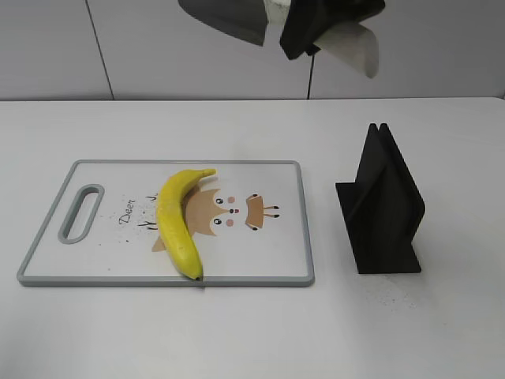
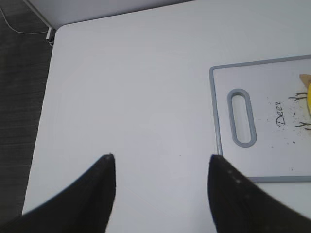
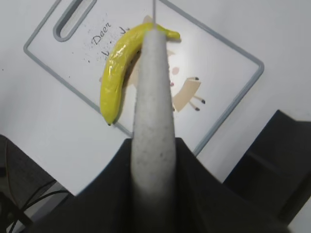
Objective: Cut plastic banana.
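Observation:
The plastic banana (image 1: 177, 221) lies whole on a white cutting board (image 1: 268, 257) with a grey rim and a deer drawing, its dark tip at the front edge. My right gripper (image 1: 316, 28) is high above the board's back edge, shut on the white handle of a knife (image 1: 355, 43); its grey blade points left. In the right wrist view the knife (image 3: 153, 97) runs from my gripper (image 3: 153, 145) over the banana (image 3: 114, 77) and the board (image 3: 218, 63). My left gripper (image 2: 162, 160) is open and empty over bare table, left of the board (image 2: 262, 97).
A black knife stand (image 1: 383, 205) stands upright on the white table right of the board; it also shows in the right wrist view (image 3: 272, 160). The table's left edge and dark floor (image 2: 19, 97) show in the left wrist view.

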